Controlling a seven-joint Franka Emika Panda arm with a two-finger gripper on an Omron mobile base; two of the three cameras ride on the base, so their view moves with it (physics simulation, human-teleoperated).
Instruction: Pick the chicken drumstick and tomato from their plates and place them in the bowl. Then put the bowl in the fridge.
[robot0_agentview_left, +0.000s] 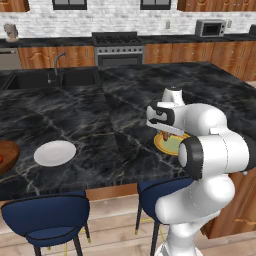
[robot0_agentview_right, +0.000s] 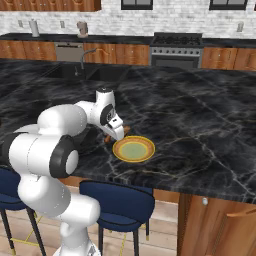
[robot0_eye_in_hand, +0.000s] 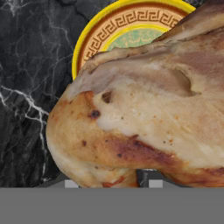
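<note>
My gripper (robot0_agentview_left: 163, 131) is shut on the chicken drumstick (robot0_agentview_left: 166, 135), a golden-brown piece held just above the far-left rim of the yellow plate (robot0_agentview_left: 172, 145). In the right base view the drumstick (robot0_agentview_right: 124, 130) pokes out behind the gripper (robot0_agentview_right: 117, 135), over the yellow plate (robot0_agentview_right: 133, 149). In the hand view the drumstick (robot0_eye_in_hand: 140, 118) looms large and hides most of the plate (robot0_eye_in_hand: 109, 26). The white plate (robot0_agentview_left: 55, 152) lies bare to the left. The wooden bowl (robot0_agentview_left: 7, 154) sits at the left edge, with a sliver of red inside that looks like the tomato (robot0_agentview_left: 1, 159). The fridge is out of view.
Black marble island counter (robot0_agentview_left: 100, 115) with a sink (robot0_agentview_left: 50, 79) at its far left. Blue stools (robot0_agentview_left: 47, 212) stand under the near edge. Stove (robot0_agentview_left: 117, 47), microwave (robot0_agentview_left: 210, 27) and wooden cabinets line the back wall.
</note>
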